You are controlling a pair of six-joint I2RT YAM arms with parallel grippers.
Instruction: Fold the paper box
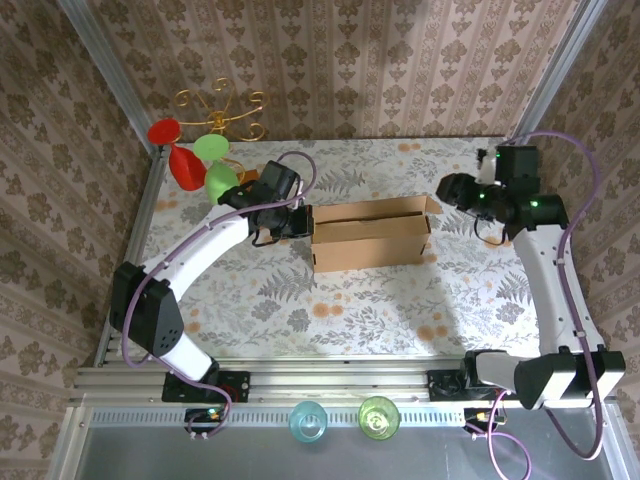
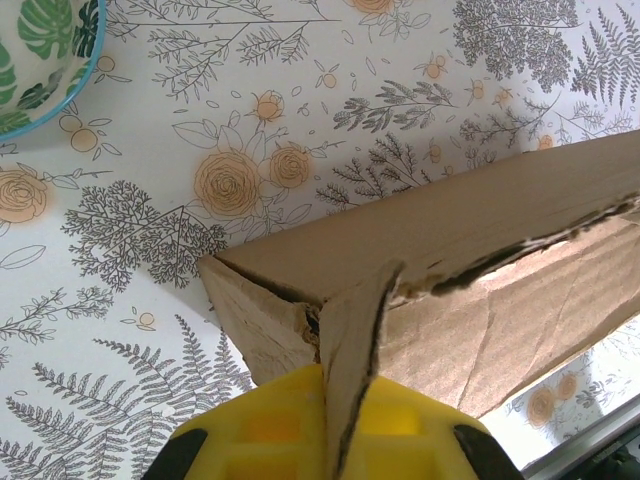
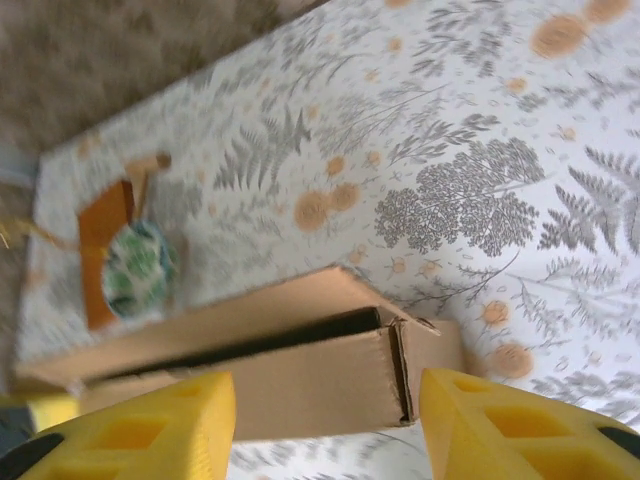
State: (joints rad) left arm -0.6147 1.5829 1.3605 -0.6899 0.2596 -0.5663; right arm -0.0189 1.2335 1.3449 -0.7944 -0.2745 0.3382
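The paper box (image 1: 370,233) is plain brown cardboard, partly folded, lying lengthwise at the middle of the table. My left gripper (image 1: 290,222) is at its left end, shut on a cardboard flap (image 2: 352,350) that runs between the yellow fingers (image 2: 260,425). In the left wrist view the box's corner (image 2: 262,300) and long side wall (image 2: 500,220) spread away from the jaws. My right gripper (image 1: 452,190) hovers open off the box's right end, apart from it. Its yellow fingers (image 3: 130,430) frame the box's right end (image 3: 310,375), and a dark slit shows between the walls.
A floral cloth covers the table (image 1: 300,300). A gold stand with red and green bowls (image 1: 195,150) stands at the back left. A leaf-patterned bowl (image 2: 40,50) and a small orange-brown board (image 3: 100,250) lie left of the box. Two cups (image 1: 345,420) sit on the front rail.
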